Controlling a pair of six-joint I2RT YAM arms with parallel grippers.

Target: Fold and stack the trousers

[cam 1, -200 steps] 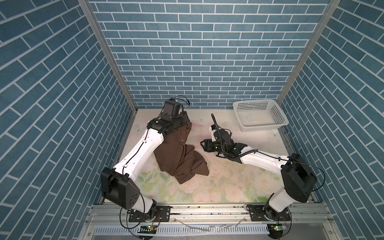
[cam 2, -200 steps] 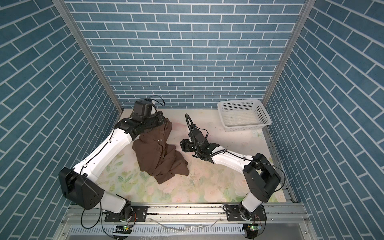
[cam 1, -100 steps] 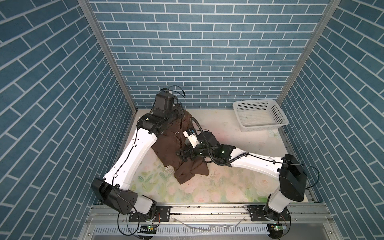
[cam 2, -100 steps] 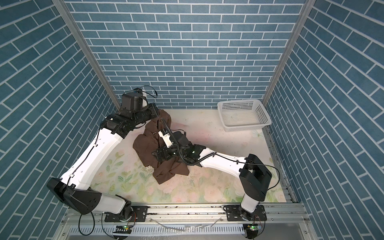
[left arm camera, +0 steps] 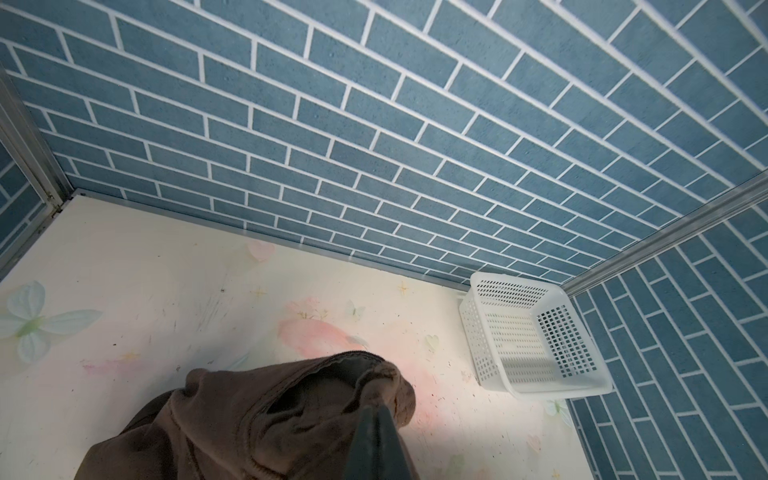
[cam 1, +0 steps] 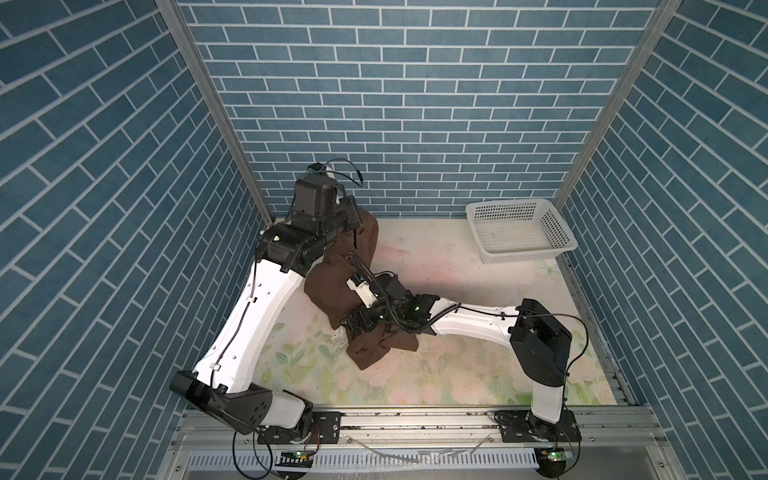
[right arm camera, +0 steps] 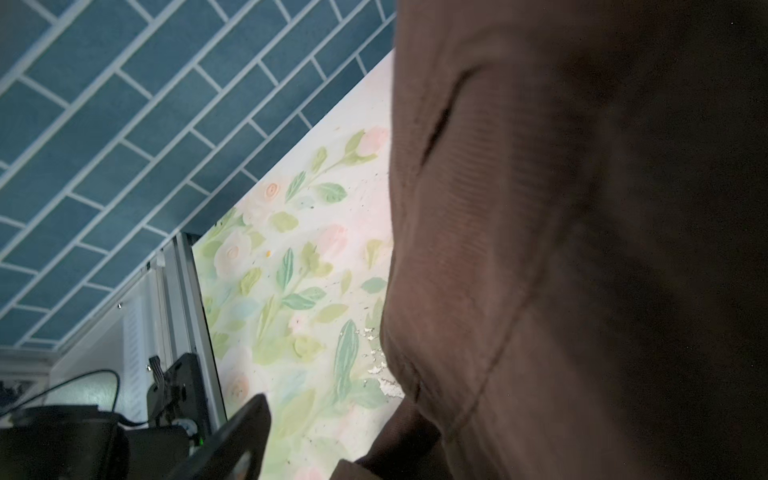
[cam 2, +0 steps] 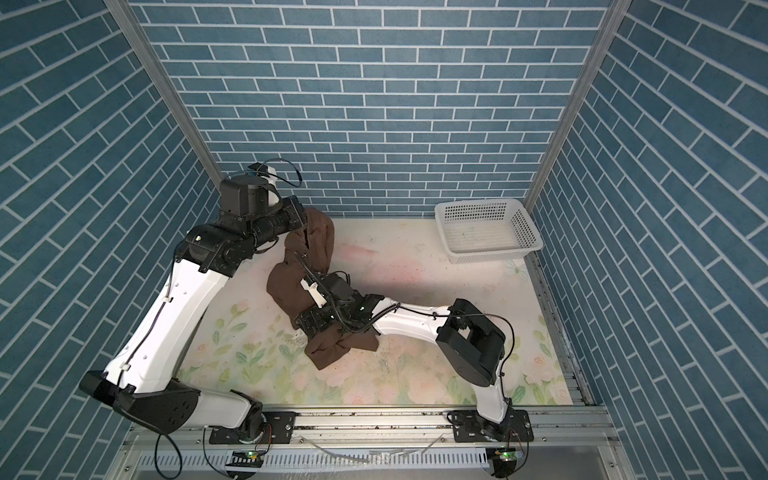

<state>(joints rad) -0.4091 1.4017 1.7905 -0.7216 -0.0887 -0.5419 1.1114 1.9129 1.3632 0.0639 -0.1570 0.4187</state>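
Nearest the front rail, well left of the white basket (cam 1: pixel 557 232) and far closer to the front than it, the low end of the trousers (cam 1: pixel 332 286) lies bunched on the flowered table (cam 1: pixel 457 291). The dark brown cloth makes a crumpled heap there.

Just behind that heap, on the side away from the basket, the right gripper (cam 1: pixel 353 327) presses into the cloth. In its wrist view one dark finger (right arm camera: pixel 245 432) shows over the table, apart from the cloth, while brown fabric (right arm camera: pixel 582 249) fills the other side and hides the second finger. This pincer stands wide open and does not yet grip the cloth.

Farther back, the trousers rise off the table as a hanging drape in both top views (cam 2: pixel 291 286). At its top, about level with the basket in depth and well to its left, the left gripper (cam 1: pixel 358 224) is pinched tight on the trousers. Its wrist view shows the narrow closed tips (left arm camera: pixel 374 415) in an upper edge of the cloth (left arm camera: pixel 249 424).

The basket (left arm camera: pixel 478 332) stands in the far right corner, against the blue brick wall (cam 1: pixel 415 124), and no cloth touches it.
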